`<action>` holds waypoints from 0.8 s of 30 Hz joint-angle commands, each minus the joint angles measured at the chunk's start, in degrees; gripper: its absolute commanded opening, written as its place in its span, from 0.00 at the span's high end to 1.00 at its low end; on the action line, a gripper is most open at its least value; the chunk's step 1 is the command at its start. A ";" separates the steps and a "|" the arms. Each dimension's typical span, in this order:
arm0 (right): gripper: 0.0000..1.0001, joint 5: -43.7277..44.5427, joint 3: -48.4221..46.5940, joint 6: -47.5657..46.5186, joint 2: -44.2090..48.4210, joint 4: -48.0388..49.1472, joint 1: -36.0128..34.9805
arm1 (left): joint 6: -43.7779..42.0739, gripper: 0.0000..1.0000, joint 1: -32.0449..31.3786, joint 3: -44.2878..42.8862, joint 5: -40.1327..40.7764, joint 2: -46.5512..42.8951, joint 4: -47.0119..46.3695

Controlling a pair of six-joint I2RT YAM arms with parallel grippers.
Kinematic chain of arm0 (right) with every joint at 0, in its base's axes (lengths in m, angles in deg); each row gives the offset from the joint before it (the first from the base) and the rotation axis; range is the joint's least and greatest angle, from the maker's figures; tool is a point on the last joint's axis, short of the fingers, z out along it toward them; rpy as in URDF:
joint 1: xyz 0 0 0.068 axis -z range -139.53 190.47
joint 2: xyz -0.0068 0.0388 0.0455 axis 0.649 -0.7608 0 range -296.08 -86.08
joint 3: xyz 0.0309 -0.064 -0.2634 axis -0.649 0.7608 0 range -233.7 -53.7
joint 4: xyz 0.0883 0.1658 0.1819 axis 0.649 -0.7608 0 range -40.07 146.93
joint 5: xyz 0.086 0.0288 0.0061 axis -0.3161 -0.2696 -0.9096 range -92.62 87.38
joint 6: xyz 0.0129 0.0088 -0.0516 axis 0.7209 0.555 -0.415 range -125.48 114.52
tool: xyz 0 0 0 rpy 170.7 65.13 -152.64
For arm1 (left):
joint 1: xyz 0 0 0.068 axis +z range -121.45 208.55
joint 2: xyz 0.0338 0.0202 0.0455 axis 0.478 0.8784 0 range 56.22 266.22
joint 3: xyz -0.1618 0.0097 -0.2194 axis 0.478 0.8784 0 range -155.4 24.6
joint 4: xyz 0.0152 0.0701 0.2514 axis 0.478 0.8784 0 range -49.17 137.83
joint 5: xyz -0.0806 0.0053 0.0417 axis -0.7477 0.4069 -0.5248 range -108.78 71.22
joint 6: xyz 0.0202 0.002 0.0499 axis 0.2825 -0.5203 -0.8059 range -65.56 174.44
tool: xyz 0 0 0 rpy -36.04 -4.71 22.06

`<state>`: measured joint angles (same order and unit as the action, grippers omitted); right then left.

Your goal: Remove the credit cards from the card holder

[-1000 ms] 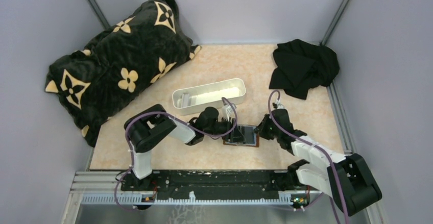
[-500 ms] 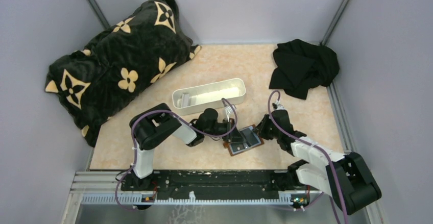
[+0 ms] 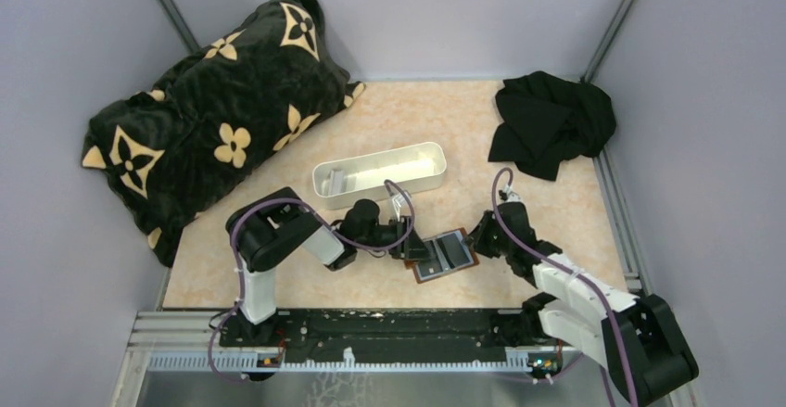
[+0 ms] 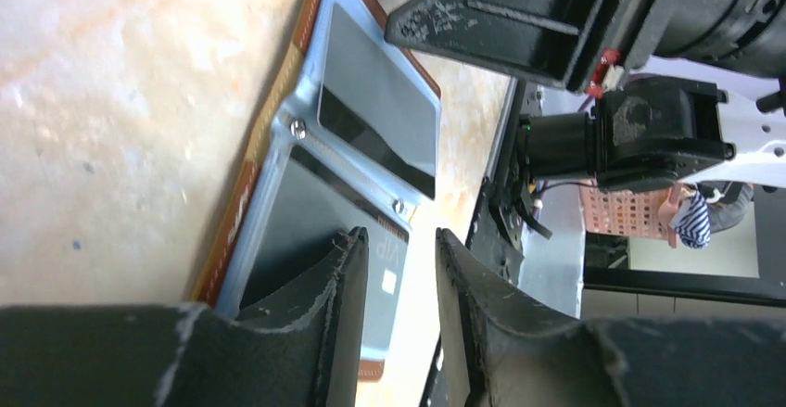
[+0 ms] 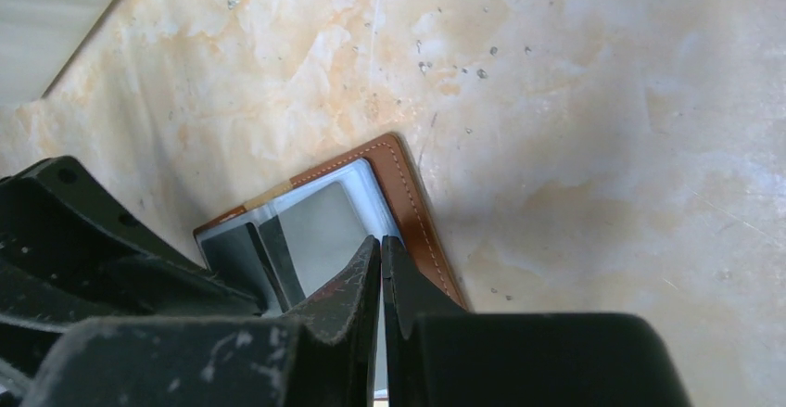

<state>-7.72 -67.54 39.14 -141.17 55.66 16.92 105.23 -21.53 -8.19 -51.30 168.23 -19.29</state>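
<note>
The card holder (image 3: pixel 443 254) lies open and skewed on the marbled table, brown leather rim around blue-grey pockets. Dark credit cards sit in its pockets: one in the far half (image 4: pixel 380 120), another in the near half (image 4: pixel 297 231), with a grey card marked VIP (image 4: pixel 394 282) showing between my left fingers. My left gripper (image 4: pixel 399 235) hovers low over the holder's left end, open, with nothing between its fingers. My right gripper (image 5: pixel 380 242) is shut, its tips resting on the holder's right half (image 5: pixel 324 226) beside the stitched brown edge (image 5: pixel 417 222).
A long white tray (image 3: pixel 380 173) stands just behind the left arm. A black cushion with tan flowers (image 3: pixel 213 110) fills the back left, and a crumpled black cloth (image 3: pixel 551 120) lies back right. Grey walls enclose the table; the arms' rail (image 3: pixel 371 333) runs along the near edge.
The card holder has swung from square to skewed and slid slightly toward the near edge. My left gripper closed, then opened again and drew back to the left. The right gripper stayed shut.
</note>
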 commanded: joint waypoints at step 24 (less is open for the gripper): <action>0.95 -6.23 8.29 5.89 16.67 -8.00 0.19 | -1.66 0.63 0.61 -0.01 1.57 -1.64 8.63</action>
<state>-12.49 -60.79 42.86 -127.56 51.13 16.92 105.56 -21.53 -7.32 -50.97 164.82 -12.88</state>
